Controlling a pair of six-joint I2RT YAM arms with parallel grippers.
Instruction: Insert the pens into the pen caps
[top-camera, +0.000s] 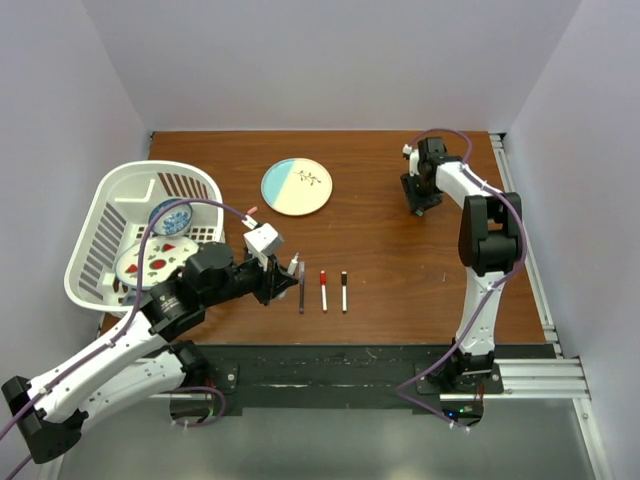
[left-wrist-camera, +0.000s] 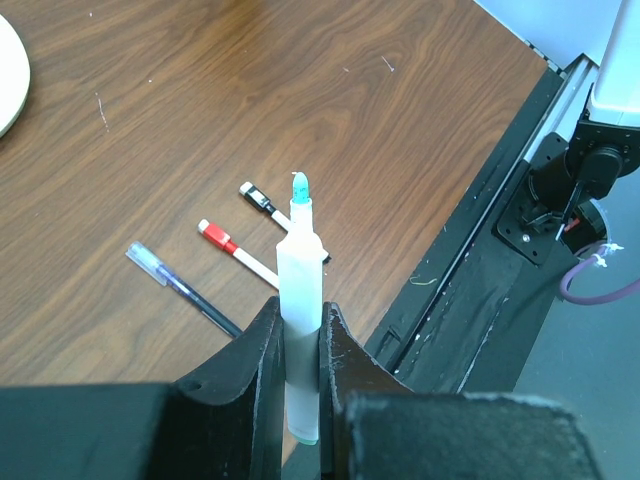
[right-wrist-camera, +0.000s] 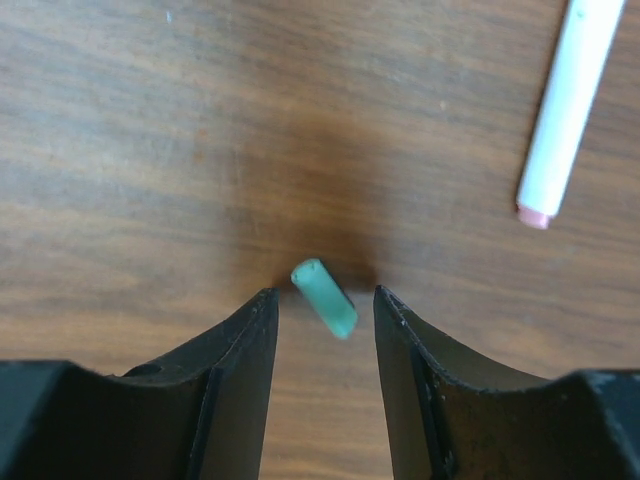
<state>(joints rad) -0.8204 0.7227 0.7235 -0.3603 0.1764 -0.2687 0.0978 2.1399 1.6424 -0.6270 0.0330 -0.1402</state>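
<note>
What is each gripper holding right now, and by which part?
Left gripper holds the green-tipped pen by the back half of its barrel. Right gripper holds nothing; its open jaws straddle the green cap.

My left arm (top-camera: 110, 355) reaches in high over the near left corner of the table (top-camera: 400, 270), and my left claw (left-wrist-camera: 300, 312) is clamped tight on a white pen (left-wrist-camera: 300, 255) whose tip sticks out past my fingertips. My right arm (top-camera: 487, 250) stands tall, bent at the elbow, toward the far right corner. There my right claw (right-wrist-camera: 325, 300) points down at the table with its jaws apart.
</note>
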